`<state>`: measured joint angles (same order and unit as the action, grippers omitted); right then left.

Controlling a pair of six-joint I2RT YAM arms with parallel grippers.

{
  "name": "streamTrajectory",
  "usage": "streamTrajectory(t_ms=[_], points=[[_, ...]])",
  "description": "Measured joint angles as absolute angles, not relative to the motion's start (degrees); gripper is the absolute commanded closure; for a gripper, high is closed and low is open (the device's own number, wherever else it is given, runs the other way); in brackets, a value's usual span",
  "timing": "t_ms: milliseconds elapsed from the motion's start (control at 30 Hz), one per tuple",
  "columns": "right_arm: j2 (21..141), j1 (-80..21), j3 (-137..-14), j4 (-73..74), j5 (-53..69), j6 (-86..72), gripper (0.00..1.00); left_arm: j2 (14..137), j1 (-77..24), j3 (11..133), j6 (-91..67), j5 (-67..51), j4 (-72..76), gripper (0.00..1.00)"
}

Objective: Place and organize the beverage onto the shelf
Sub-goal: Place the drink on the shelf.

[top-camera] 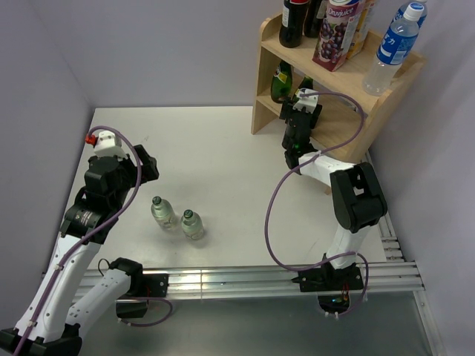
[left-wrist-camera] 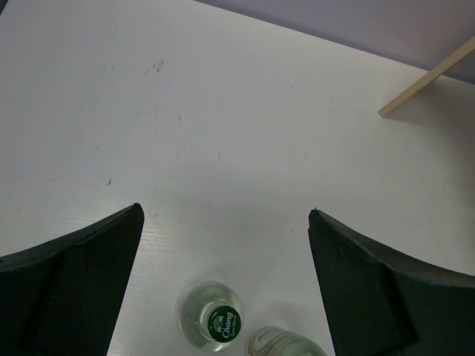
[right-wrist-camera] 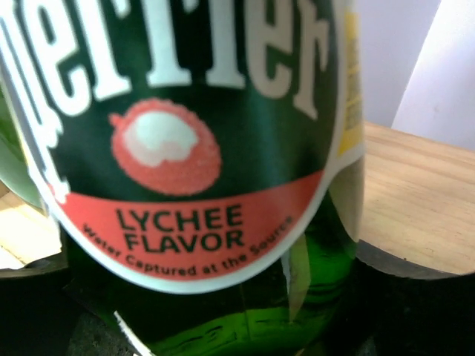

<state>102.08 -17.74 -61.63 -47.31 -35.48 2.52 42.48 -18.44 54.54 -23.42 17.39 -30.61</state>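
Note:
My right gripper (top-camera: 300,122) reaches into the lower tier of the light-wood shelf (top-camera: 266,104) and is shut on a green glass Perrier bottle (right-wrist-camera: 223,148), which fills the right wrist view above the shelf board (right-wrist-camera: 415,200). Another green bottle (top-camera: 281,80) stands beside it. On the top tier stand two dark cola bottles (top-camera: 295,22), juice cartons (top-camera: 338,33) and a white-capped water bottle (top-camera: 393,48). Two small clear bottles (top-camera: 161,213) (top-camera: 192,225) stand on the table. My left gripper (left-wrist-camera: 225,211) is open and empty, above and just beyond the green-capped bottle (left-wrist-camera: 215,319).
The shelf stands in the back right corner against the walls. Its bottom edge (left-wrist-camera: 427,78) shows far right in the left wrist view. A metal rail (top-camera: 245,278) runs along the table's near edge. A purple cable (top-camera: 271,215) loops off the right arm.

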Motion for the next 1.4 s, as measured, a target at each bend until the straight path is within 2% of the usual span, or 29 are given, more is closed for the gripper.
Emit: streamTrajectory(t_ms=[33,133,233,1000,1300,1400], points=[[102.02,-17.74,-61.41,-47.68,-35.38,2.68,0.42,42.48,-18.46,54.54,-23.40,17.30,-30.61,0.01],[102.02,-17.69,-61.14,-48.36,-35.11,3.11,0.54,42.48,-18.46,54.54,-23.40,17.15,-30.59,0.01],[102.04,-17.61,-61.17,-48.31,-34.89,3.14,0.57,42.48,-18.46,54.54,-23.40,16.88,-30.59,0.01],[105.93,-16.32,-63.16,-54.04,-34.37,5.85,0.53,42.15,-18.46,53.95,-23.40,16.78,-30.17,0.01],[106.21,-15.53,-64.31,-51.83,-32.29,5.17,0.48,42.22,-18.46,53.89,-23.40,16.75,-30.15,0.00],[106.21,-15.35,-64.51,-51.29,-31.68,4.89,0.41,42.22,-18.46,53.89,-23.38,16.75,-30.17,0.01]])
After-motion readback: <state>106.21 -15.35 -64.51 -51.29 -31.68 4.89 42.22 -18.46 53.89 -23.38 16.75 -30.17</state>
